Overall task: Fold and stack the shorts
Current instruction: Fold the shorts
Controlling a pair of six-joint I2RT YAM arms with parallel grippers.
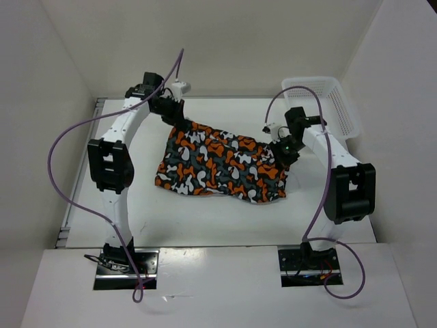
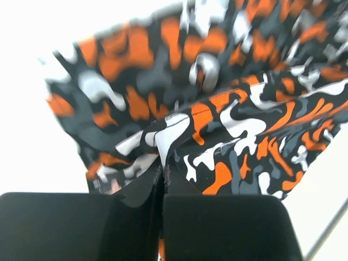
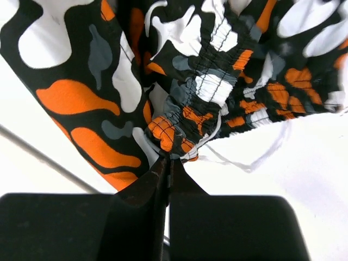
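You've got left claw (image 1: 179, 117) and right claw (image 1: 283, 152) both clenched on the upper corners of the shorts (image 1: 222, 164), so this looks like the first fold: lift evenly, bring that edge toward frame bottom.

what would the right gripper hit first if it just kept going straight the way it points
The shorts: the right gripper is shut on their gathered waistband edge, so going on pushes straight into that cloth, likely with the table just beneath.
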